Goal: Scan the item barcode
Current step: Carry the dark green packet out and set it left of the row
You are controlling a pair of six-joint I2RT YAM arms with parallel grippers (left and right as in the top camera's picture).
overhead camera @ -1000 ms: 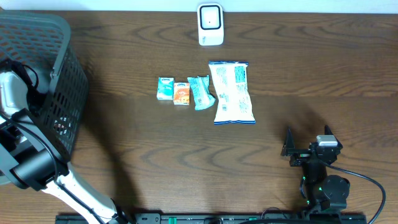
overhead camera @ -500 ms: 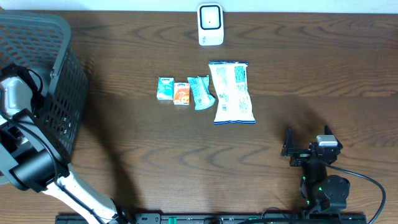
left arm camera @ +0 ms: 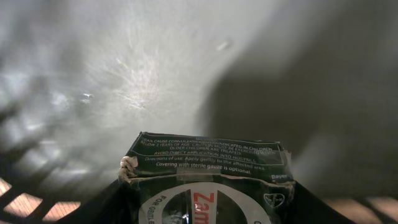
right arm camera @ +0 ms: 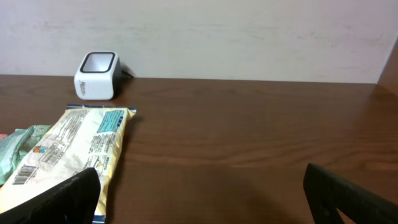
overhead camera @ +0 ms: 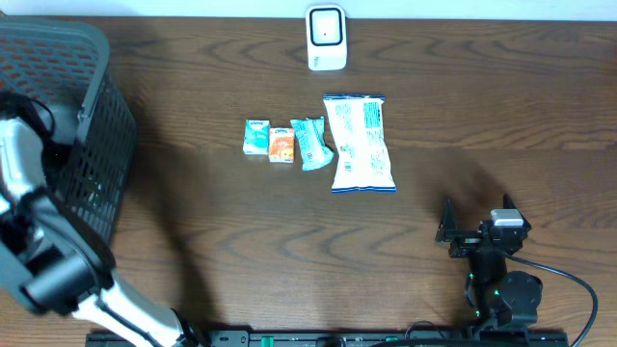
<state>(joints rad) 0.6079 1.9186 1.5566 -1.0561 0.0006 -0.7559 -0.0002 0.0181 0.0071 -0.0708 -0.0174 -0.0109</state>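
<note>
A dark green box (left arm camera: 211, 163) with white print and a taped, torn top edge fills the gap between my left gripper's (left arm camera: 205, 208) dark fingers; the jaws press its two sides, shut on it, over the grey floor of the basket (overhead camera: 96, 58). From overhead the left arm (overhead camera: 21, 159) shows, reaching into the basket. The white barcode scanner (overhead camera: 326, 39) stands at the table's far edge, also visible in the right wrist view as the scanner (right arm camera: 96, 74). My right gripper (overhead camera: 478, 210) rests open and empty at the front right.
A row lies mid-table: a small teal box (overhead camera: 255, 137), an orange box (overhead camera: 281, 145), a teal packet (overhead camera: 310, 142) and a large white-blue bag (overhead camera: 361, 143). The bag (right arm camera: 68, 152) lies just left of the right gripper's (right arm camera: 202, 199) left finger. The basket's mesh walls surround the left hand.
The left jaws have closed in onto the green box. Seen from overhead, the left arm has shifted slightly at the basket. The right arm has not moved.
</note>
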